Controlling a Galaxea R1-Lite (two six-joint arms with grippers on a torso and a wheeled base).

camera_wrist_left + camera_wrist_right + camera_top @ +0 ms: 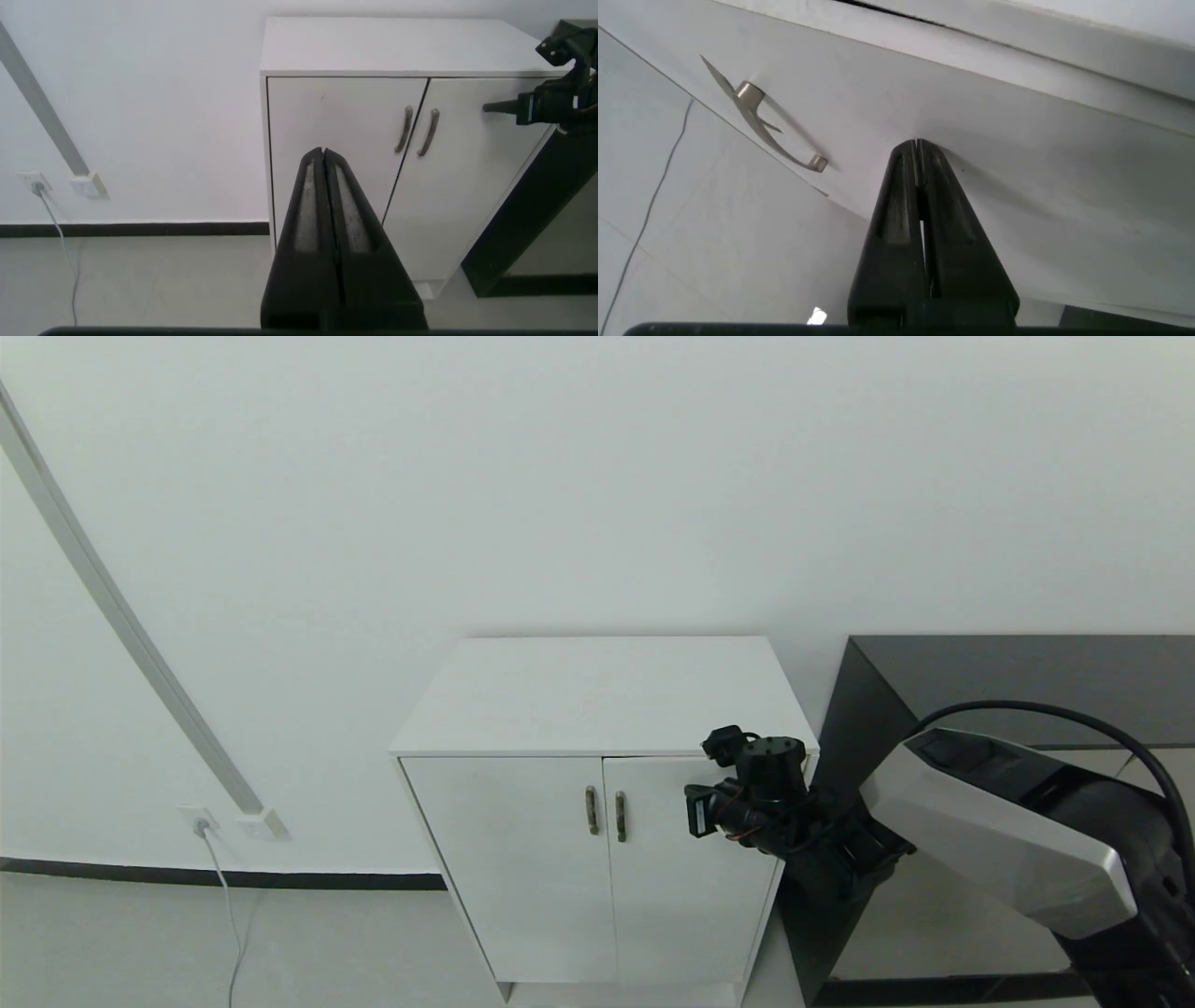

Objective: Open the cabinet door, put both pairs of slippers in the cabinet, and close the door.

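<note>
Hanging back from the cabinet [597,695], the left gripper [322,151] has its two fingers pressed flat together with nothing between them. It points at the upper to middle part of the left door [504,868], well apart from it, above the grey floor [187,943].

Farther forward, the right arm [990,821] stretches in from the right side. The right gripper [917,145] is also closed tight and holds nothing. Its tip sits close against the upper part of the right door [691,905], on the door's inner half and not far from the handles. Whether the tip touches the door, I cannot tell.

The cabinet is white and stands on the floor with its back to the wall [597,476]. The left door looks shut and the right door is slightly ajar. The left handle [591,809] and the right handle [620,816] stand upright, side by side, at the seam between the doors. The flat top is bare.

Just beside the cabinet, on its right, stands a dark panel [1027,677], about as tall as the cabinet. To the cabinet's left, low on the wall, is a socket [198,821] with a plug in it, and a thin cable [229,915] runs down from it to the floor. A pale duct [121,616] climbs the wall at a slant from near the socket. A black skirting [224,877] lines the foot of the wall.
</note>
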